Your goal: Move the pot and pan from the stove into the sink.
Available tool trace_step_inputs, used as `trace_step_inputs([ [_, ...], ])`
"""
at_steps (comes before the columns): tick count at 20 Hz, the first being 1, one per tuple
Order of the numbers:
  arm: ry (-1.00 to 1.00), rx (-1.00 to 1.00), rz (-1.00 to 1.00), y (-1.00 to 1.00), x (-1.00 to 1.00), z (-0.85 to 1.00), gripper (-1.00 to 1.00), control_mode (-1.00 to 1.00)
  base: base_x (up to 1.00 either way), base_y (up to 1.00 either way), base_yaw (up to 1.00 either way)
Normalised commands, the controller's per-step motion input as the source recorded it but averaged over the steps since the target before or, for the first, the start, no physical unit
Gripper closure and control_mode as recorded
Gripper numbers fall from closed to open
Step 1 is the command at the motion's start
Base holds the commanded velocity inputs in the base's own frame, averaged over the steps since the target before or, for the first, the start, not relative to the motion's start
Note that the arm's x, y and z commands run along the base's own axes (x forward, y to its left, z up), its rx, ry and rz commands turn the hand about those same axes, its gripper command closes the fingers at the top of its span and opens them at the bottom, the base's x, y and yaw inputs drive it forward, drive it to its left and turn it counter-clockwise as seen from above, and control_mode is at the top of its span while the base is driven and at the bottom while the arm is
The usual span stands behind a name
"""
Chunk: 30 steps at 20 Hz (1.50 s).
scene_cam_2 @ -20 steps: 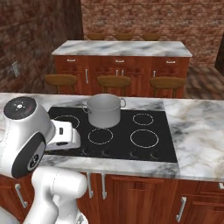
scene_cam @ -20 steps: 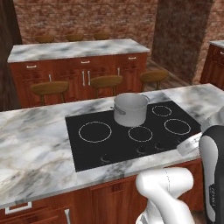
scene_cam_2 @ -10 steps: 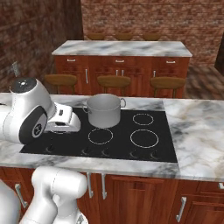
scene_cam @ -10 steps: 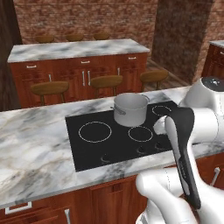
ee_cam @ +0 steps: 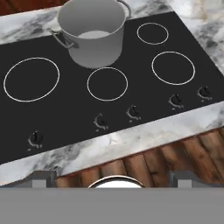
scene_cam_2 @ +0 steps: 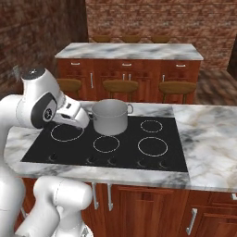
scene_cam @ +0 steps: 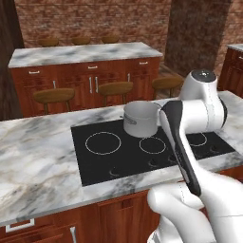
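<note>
Marble counter [scene_cam: 38, 156] across the near scene, with a glossy black stove [scene_cam: 128, 156] set into it, marked by thin white burner rings. Grey metal pot [scene_cam: 141, 118] upright at the stove's far edge, near its middle, small handle showing on its left side. White robot arm [scene_cam: 194, 114] rising from the lower right, bending over the stove's right part, just right of the pot and covering part of its right side. Beyond, three round wooden stools [scene_cam: 54, 95] in a row before a far marble-topped island [scene_cam: 85, 53] with red-brown cabinet fronts. Brick wall [scene_cam: 95, 19] behind.
</note>
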Motion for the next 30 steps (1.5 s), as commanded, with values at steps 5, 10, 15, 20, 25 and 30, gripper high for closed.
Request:
trace_step_inputs([
  [5, 0.02, 0.06, -0.33, -0.1, 0.37, 0.09, -1.0, -1.0, 0.0, 0.0, 0.0],
  [10, 0.04, 0.09, -0.37, -0.15, 0.19, 0.01, -1.0, -1.0, 0.0, 0.0, 0.0],
  [15, 0.01, 0.05, -0.09, -0.07, 0.0, 0.0, -1.0, -1.0, 0.0, 0.0, 0.0],
  [20, -0.09, 0.24, -0.03, -0.53, -0.07, -0.08, -1.0, -1.0, 0.0, 0.0, 0.0],
  [25, -0.09, 0.16, -0.01, -0.36, -0.02, -0.06, -1.0, -1.0, 0.0, 0.0, 0.0],
  [30, 0.0, 0.0, -0.01, 0.01, 0.11, 0.0, -1.0, -1.0, 0.0, 0.0, 0.0],
])
